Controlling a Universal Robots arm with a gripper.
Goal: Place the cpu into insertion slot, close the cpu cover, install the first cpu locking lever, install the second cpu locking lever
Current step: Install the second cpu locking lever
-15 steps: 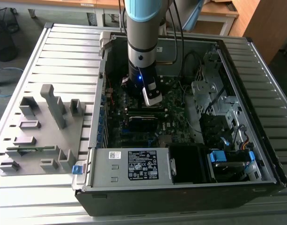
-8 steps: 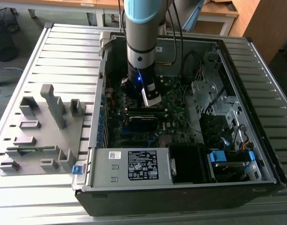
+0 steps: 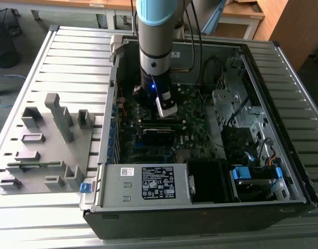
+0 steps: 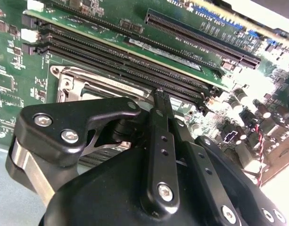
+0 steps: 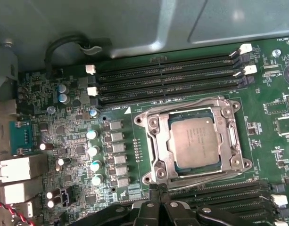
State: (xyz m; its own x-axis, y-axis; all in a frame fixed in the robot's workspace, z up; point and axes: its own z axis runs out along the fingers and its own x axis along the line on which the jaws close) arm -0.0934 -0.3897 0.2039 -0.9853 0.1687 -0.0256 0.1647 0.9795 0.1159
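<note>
Counter [image 3: 70,57]: grey, ribbed metal slats, running across the exterior view. Wooden desks [image 3: 236,13]: light brown, behind the counter along the far edge. Wire bin [image 3: 4,36]: black mesh, on the floor at the exterior view's left. Blue cable [image 3: 3,85]: lying on grey floor [image 3: 24,67] below the bin. Light: even, indoor.

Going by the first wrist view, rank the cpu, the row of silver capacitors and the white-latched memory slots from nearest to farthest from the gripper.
1. cpu, seated in its socket just beyond the gripper.
2. silver capacitors, off to one side of the socket.
3. white-latched memory slots, beyond the socket's far edge.
</note>
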